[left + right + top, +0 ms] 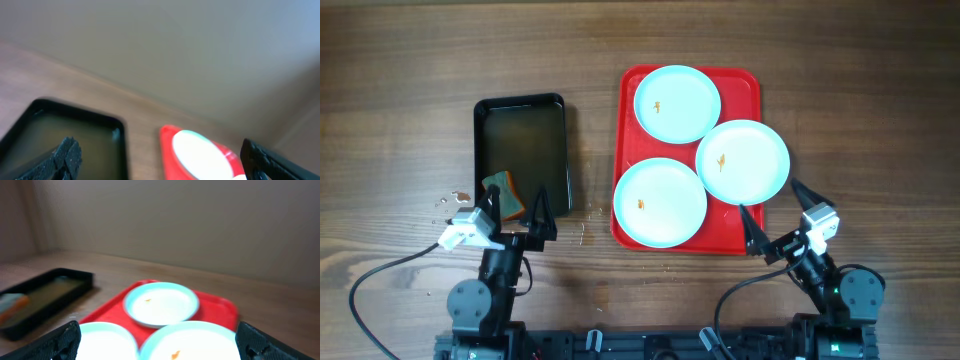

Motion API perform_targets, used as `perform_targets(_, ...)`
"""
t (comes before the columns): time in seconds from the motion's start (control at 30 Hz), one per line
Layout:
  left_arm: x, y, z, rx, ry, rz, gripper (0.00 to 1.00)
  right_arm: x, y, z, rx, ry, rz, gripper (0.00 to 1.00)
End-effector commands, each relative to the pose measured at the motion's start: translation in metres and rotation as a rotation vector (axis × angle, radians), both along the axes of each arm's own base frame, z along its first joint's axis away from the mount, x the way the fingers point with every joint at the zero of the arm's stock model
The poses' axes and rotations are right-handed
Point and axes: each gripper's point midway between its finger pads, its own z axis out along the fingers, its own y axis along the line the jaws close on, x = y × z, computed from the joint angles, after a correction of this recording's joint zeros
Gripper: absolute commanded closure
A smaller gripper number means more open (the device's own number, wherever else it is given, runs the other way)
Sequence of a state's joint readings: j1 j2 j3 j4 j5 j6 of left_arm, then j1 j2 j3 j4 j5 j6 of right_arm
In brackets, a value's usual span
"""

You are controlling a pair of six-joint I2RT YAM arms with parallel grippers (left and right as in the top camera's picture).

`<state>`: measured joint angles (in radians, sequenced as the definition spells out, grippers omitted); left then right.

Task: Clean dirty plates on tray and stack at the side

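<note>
1. The red tray lies on the wooden bench, right of centre, with its long side running away from the robot.
2. Three pale plates are on the red tray. The far plate sits at the far end and the near plate at the near left. The right-hand plate sits between them on the right.
3. The rim of the right-hand plate overhangs the tray's right edge and meets the rims of the other two plates.
4. Each plate carries a small orange smear near its middle. No plates are stacked on the bench beside the tray.
5. A black tray lies to the left, apart from the red tray. It holds a shallow film of liquid, and a green and orange sponge rests in its near left corner.
6. Small droplets lie on the bench just left of the black tray's near corner.
7. The left end effector is at the near end of the black tray. Its jaws are spread wide, one fingertip is beside the sponge, and it grips nothing.
8. The right end effector is at the near right corner of the red tray, just beside the right-hand plate. Its jaws are spread wide and empty.
9. Both wrist views are blurred. The right wrist view shows all three plates ahead between its fingertips.
</note>
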<state>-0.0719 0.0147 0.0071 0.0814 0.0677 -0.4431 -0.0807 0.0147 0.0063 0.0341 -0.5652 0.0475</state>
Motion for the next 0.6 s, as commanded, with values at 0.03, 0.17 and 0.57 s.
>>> perform_targets(0.03,-0.010,-0.028,0.028,-0.055,-0.105,-0.175,0.00,-0.015,0.024,0.002,0.135,0.076,0.165,0.00)
perform_targets(0.17,-0.014,-0.030,0.042,-0.052,-0.164,-0.193,0.00,-0.025,0.033,0.022,0.168,0.030,0.246,0.00)
perform_targets(0.57,-0.028,-0.045,0.082,-0.002,-0.060,-0.283,0.00,-0.048,0.044,0.107,0.244,0.113,0.326,0.00)
